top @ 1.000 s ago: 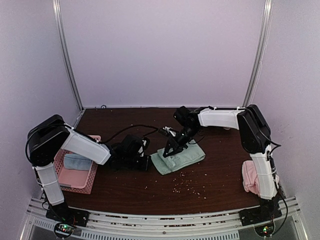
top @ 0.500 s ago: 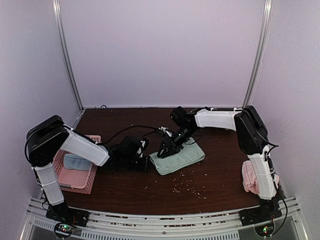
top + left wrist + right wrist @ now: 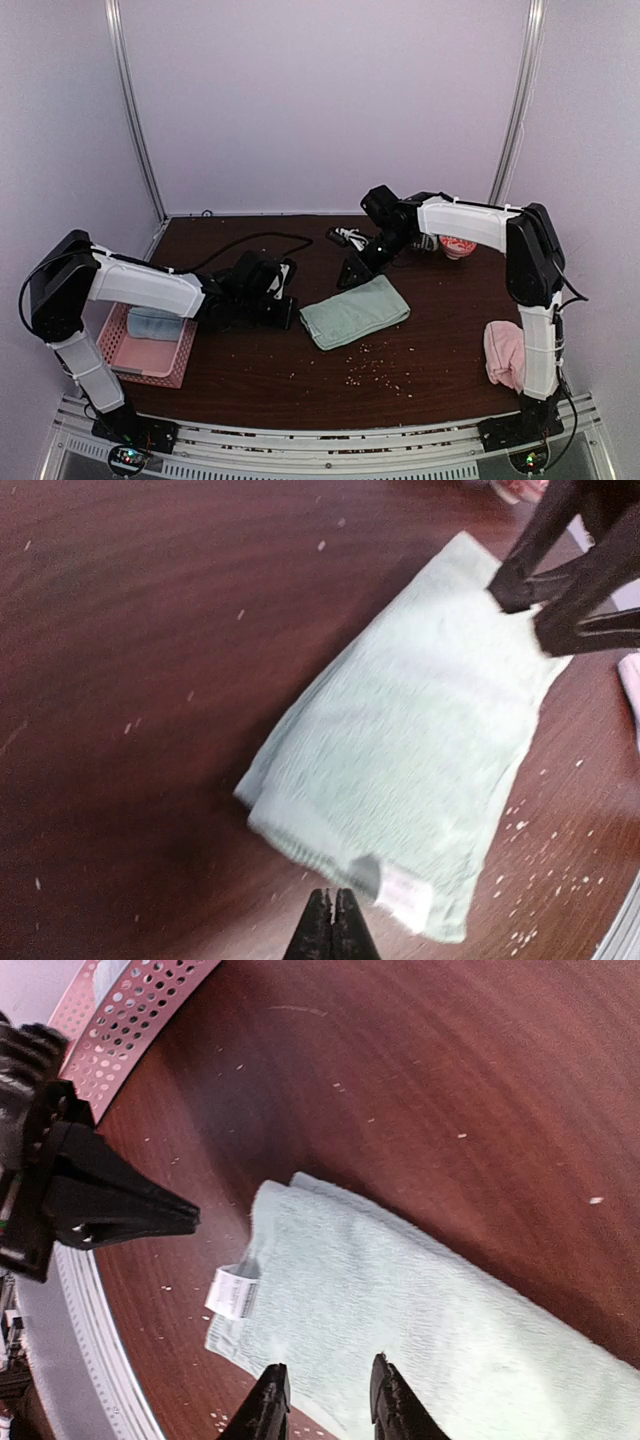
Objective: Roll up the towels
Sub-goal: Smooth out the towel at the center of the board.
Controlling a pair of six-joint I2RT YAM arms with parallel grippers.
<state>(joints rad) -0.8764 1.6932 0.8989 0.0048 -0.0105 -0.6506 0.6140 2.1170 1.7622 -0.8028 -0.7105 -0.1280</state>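
With left jaws pressed together and right jaws spread empty, a one-corner pinch could skew our flat pale-mint terry towel (image 3: 354,311).

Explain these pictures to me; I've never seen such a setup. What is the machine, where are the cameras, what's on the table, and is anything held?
Two robot arms are bolted at the near edge of the table, each with a two-finger gripper. The wide picture looks down from above and behind; the other two come from wrist cameras. On the table lie a mint green towel, a pink towel by the right arm, a pink basket holding a pale blue cloth, and a striped mug. The left gripper is shut, just short of the mint green towel's labelled end; the right gripper is open over the towel's middle. Nothing is held.
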